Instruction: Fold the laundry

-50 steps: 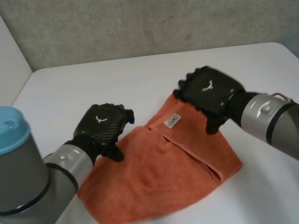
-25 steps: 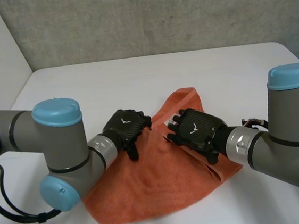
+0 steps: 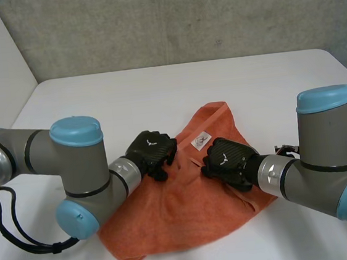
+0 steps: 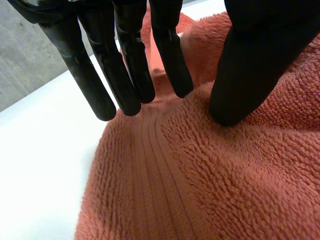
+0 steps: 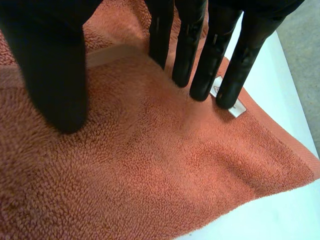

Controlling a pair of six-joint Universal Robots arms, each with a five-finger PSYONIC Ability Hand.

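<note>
Carrying everything here, the white table (image 3: 157, 94) holds one orange towel (image 3: 182, 216), which lies rumpled and roughly half-folded on its near middle, with one corner pointing away from the robot. The left arm (image 3: 78, 171) and right arm (image 3: 325, 157) have both swung inward and low since a second ago, when the right one still hung raised over the towel's far corner. That corner is now uncovered and lying flat. The left hand (image 3: 153, 152) has slid from the towel's left edge onto its upper middle. Its wrist view shows straight, spread fingers (image 4: 127, 75) over the cloth close to the edge and the thumb (image 4: 250, 65) pressing into the pile, so it is not yet closed and grasps nothing. The right hand (image 3: 226, 158) has come down onto the towel's right half, its straight fingers (image 5: 200, 55) reaching to the small sewn label (image 3: 201, 141) and its thumb (image 5: 50, 65) bearing on the cloth, likewise unclenched. Half a second ago both hands were nearly here, and they have since settled lower and closer together. The towel's outline has hardly changed, so I judge this a grasping step before the next fold, with most of the folding still to come.
</note>
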